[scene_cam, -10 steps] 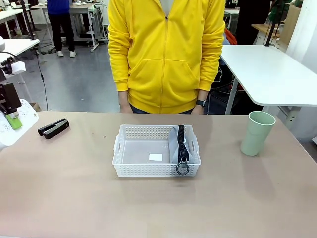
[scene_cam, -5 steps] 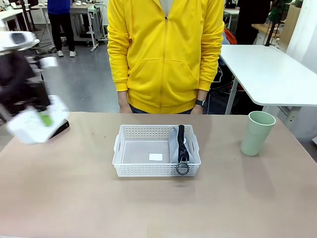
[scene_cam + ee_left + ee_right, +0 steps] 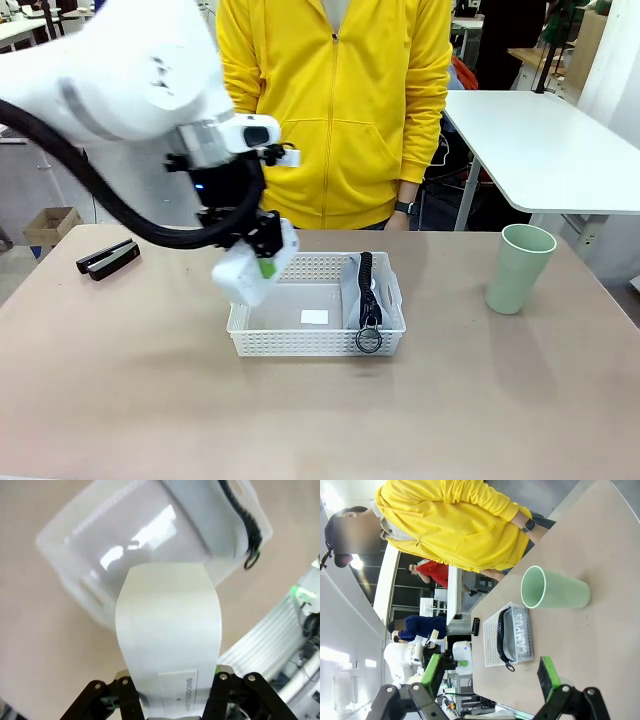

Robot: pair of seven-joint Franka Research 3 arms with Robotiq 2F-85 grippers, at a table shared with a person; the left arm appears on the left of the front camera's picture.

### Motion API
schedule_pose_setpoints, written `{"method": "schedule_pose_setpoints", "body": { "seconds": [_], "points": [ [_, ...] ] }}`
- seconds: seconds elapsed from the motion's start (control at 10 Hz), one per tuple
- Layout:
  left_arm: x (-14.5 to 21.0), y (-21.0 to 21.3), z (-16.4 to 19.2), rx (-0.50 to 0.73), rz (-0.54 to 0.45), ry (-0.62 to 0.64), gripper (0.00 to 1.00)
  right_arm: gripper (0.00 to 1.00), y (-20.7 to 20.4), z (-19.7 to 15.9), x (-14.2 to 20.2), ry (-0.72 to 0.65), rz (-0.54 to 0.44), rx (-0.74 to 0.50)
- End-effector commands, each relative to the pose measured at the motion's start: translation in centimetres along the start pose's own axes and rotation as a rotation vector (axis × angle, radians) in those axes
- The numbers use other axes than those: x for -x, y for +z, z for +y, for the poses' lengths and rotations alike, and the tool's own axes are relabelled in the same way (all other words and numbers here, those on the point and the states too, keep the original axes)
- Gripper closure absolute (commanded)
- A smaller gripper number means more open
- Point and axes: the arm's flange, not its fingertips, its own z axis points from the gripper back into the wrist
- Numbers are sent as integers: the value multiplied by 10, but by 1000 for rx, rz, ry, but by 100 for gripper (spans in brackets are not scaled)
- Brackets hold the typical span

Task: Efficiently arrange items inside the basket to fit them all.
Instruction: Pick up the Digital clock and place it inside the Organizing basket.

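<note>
Basket (image 3: 300, 342) taken as reference; front view, read left to right.

Well left of basket, toward the far edge of the table (image 3: 150, 400): slim black bar (image 3: 106, 258), lying flat, bare tabletop all round it.

Over basket's left short end: left gripper (image 3: 262, 262), jaws pinching the small white box (image 3: 243, 275). Box is tilted, its lower corner above the left rim; cannot tell if it touches. In the left wrist view the box's far edge overlaps the basket's near wall.

Inside basket: left and middle floor bare but for a small white label. Grey pouch (image 3: 352, 290) stands on edge along the right short wall, its black ring hanging over the front rim.

Behind basket's far long side: person (image 3: 335, 110) in yellow top.

Well right of basket: pale green cup (image 3: 518, 268), upright, open table around it.

Right gripper (image 3: 490, 676): fingers spread wide, nothing between them; cup nearer to it than basket.
</note>
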Motion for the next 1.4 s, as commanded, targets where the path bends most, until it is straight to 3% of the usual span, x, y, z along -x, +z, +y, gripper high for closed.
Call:
{"method": "schedule_pose_setpoints", "body": {
  "seconds": [0.0, 0.2, 0.3, 0.9, 1.3],
  "points": [
    [-39, -11, 13, -47, 14, -103, 49, 0, -1, 1, -3, 25, -7, -22],
    [-73, -43, 22, -139, 40, -106, 49, 0, -1, 1, -3, 25, -7, -22],
    [-78, -52, 22, -113, 71, -130, 49, 0, -1, 1, -3, 25, -7, -22],
    [-75, -130, 8, -167, 186, -139, 49, 0, -1, 1, -3, 25, -7, -22],
    [-73, -138, 5, -156, 212, -151, 49, 0, -1, 1, -3, 25, -7, -22]
  ]
}}
